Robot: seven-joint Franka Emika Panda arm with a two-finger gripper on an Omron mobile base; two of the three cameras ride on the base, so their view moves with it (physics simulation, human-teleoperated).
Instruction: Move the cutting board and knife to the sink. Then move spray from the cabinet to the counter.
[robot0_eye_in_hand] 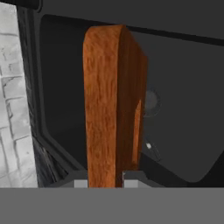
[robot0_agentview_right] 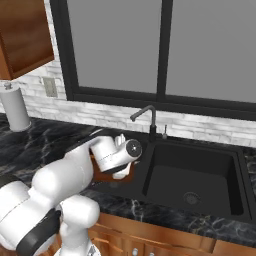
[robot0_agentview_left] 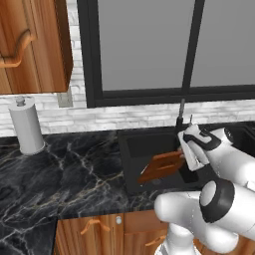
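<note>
**Board tilted in the sink basin, gripper at its near end**

- Landmark: the black rectangular sink (robot0_agentview_right: 235, 165), sunk into the black marble counter with pale veins (robot0_agentview_left: 64, 169), below the dark-framed window.
- Reddish-brown wooden cutting board (robot0_agentview_left: 162, 167): inside the sink, at the basin's left half in the left base view. It lies tilted, one end lower toward the basin floor, the other raised toward the gripper. Whether its low end touches the floor, cannot tell.
- In the hand view the cutting board (robot0_eye_in_hand: 109, 109) stands edge-on, running from between the fingertips out over the dark basin; the round drain shows just past it.
- White arm's two-finger gripper (robot0_eye_in_hand: 105, 181): its pale tips sit against either side of the board's near end, narrowly apart. Whether they press on it or have just let go, cannot tell.
- In the right base view the wrist hangs over the sink's left rim and hides most of the board.
- Thin black faucet (robot0_agentview_right: 145, 117): behind the sink, at the back rim.
- White paper-towel roll on a stand (robot0_agentview_left: 26, 127): on the counter well left of the sink, against the white brick wall.
</note>
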